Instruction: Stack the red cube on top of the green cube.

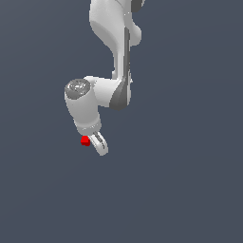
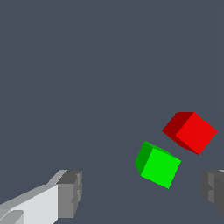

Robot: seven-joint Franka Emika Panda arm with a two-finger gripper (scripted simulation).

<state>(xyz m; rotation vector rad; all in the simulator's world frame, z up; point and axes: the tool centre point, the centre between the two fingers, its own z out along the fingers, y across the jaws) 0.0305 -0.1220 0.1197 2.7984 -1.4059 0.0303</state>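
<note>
In the wrist view the red cube [image 2: 192, 132] and the green cube [image 2: 158, 165] lie close together on the dark grey floor, a narrow gap between them. My gripper [image 2: 142, 194] is open and empty above them, with one finger [image 2: 65, 194] far to one side and the other finger [image 2: 214, 189] near the cubes. The green cube lies between the two fingers; the red cube lies just beyond it. In the exterior view only the red cube [image 1: 85, 141] shows, next to my gripper [image 1: 98, 144]. The green cube is hidden behind the hand there.
The white arm [image 1: 114, 57] comes down from the top of the exterior view. The floor [image 1: 190, 190] is plain dark grey with nothing else on it.
</note>
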